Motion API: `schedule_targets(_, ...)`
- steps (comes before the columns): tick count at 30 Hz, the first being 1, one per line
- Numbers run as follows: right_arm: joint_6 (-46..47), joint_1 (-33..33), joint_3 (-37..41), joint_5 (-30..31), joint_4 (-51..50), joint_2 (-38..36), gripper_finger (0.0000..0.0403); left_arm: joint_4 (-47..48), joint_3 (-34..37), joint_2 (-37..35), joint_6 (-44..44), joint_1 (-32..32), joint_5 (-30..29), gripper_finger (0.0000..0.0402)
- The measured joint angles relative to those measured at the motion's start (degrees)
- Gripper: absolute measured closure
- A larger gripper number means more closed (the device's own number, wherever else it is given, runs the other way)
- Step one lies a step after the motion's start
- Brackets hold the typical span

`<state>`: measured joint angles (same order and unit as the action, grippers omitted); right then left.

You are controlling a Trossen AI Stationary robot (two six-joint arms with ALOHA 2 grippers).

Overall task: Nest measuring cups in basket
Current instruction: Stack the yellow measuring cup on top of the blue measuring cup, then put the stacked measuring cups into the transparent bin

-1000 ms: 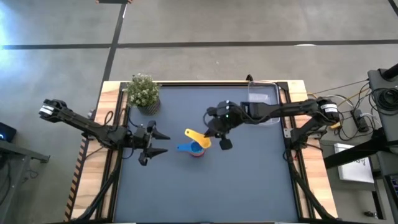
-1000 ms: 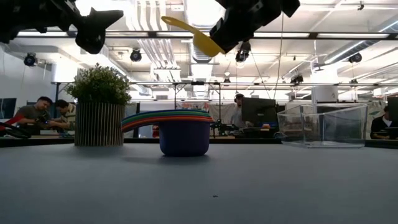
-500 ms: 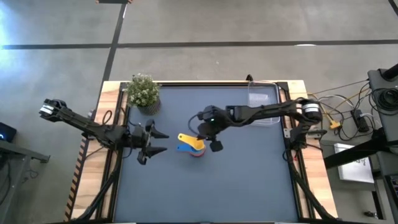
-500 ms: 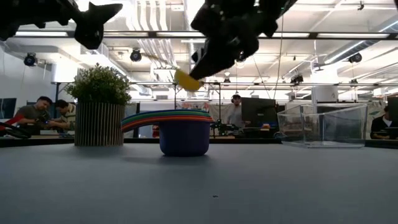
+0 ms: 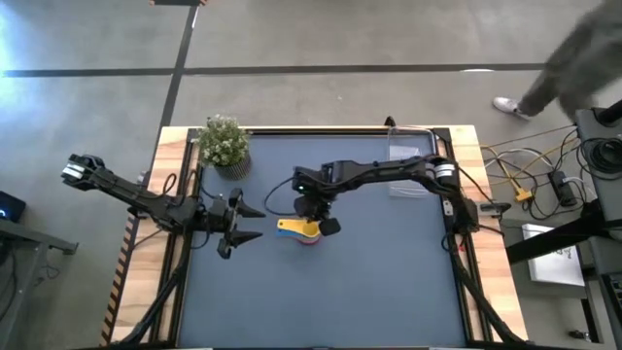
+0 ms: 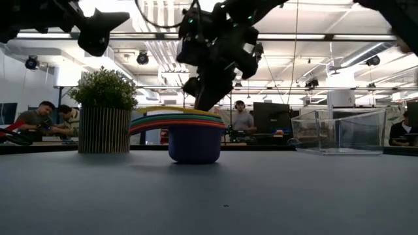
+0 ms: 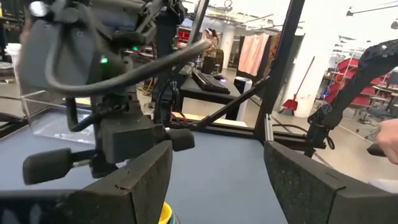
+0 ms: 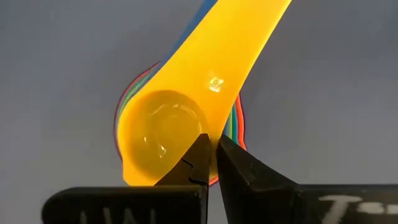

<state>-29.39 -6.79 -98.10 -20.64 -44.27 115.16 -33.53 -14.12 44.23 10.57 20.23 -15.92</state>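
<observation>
The measuring cups stand nested in one stack (image 5: 305,233) at mid-table, the dark blue one (image 6: 194,143) outermost, its base on the table. The yellow cup (image 8: 163,135) sits on top, with its handle (image 5: 289,226) pointing toward the table's left. My right gripper (image 5: 315,218) is above the stack, shut on the yellow cup. My left gripper (image 5: 255,222) hangs open and empty to the left of the stack, above the table. The clear basket (image 5: 412,161) stands at the far right of the table and shows no cup inside. My right gripper pinches the yellow cup's bowl rim (image 8: 209,132), beside the root of the handle. One finger (image 8: 198,155) is inside the bowl and the other outside. The fingers come from above, pointing down. The cup rests level in the stack, its handle over the other handles.
A small potted plant (image 5: 224,144) stands at the far left corner. The basket also shows in the low view (image 6: 339,130). A person (image 5: 573,58) walks on the floor beyond the far right corner. Bare table lies along the near side.
My right gripper has carried the yellow cup toward the table's left and down onto the stack. The cup, lifted clear and tilted a second ago, now sits level in the nested cups, still in the gripper's hold.
</observation>
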Motion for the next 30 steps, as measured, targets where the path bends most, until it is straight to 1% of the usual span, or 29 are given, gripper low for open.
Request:
schedule_targets(3,-0.7,-0.1,-3.0,-1.1,-2.8,1.9,0.0394,0.1,0.0,0.0,0.0,0.0,0.0,0.0164)
schedule_targets(7,-0.5,-0.1,-4.9,-2.1,-3.4,3.1,0.0394,0.3,0.0,0.1,0.0,0.0,0.0,0.0164)
schedule_targets(11,-1.0,-0.1,-5.1,-1.9,-2.9,2.4,0.0380,0.7,0.0,0.1,0.0,0.0,0.0,0.0164)
schedule_targets(18,0.9,-0.1,-5.0,-1.9,-2.9,1.5,0.0356,1.3,0.0,0.4,0.0,0.0,0.0,0.0164)
schedule_targets(21,3.0,-0.1,-5.0,-1.8,-3.1,1.5,0.0352,1.7,0.0,0.4,0.5,0.0,0.0,0.0164)
schedule_targets(25,5.8,-0.1,-4.7,-1.8,-5.5,-0.4,0.0351,2.0,0.0,0.8,0.9,0.0,0.0,0.0164)
schedule_targets(27,5.8,0.1,-3.1,-2.1,-4.7,-2.8,0.0351,2.0,0.0,1.3,0.9,0.0,0.0,0.0164)
schedule_targets(30,5.9,0.4,1.1,-5.2,-0.9,-7.7,0.0351,2.1,0.0,2.3,1.2,0.0,0.0,0.0164)
